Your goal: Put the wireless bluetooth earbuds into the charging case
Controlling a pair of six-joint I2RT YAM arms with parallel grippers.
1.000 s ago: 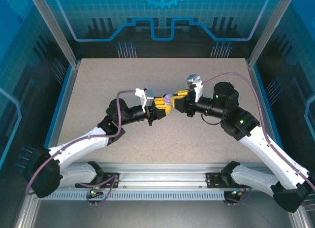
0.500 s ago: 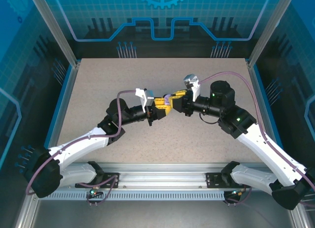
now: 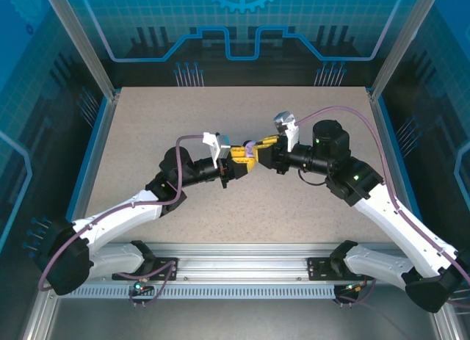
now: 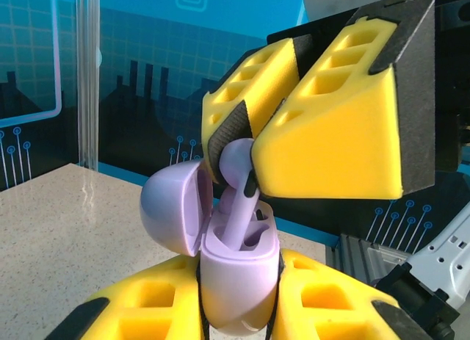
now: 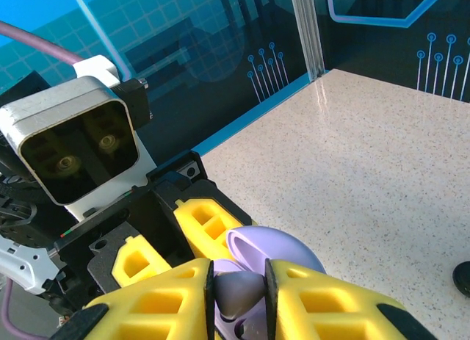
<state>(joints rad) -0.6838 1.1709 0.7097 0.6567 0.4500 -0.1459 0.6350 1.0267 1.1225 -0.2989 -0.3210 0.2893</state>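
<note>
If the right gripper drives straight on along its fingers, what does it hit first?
Likely the open purple case in the left gripper: the earbud in the right gripper points stem-first into it. Depth is unclear.

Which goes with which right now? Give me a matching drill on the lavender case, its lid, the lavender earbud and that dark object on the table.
Things:
1. lavender charging case
2. case lid
3. lavender earbud
4. dark object

States:
A. pinched in the right claw
B. lying on the table
C. swung open
D. held in the left claw

Pairs: 1-D, 2-C, 3-A, 4-B
</note>
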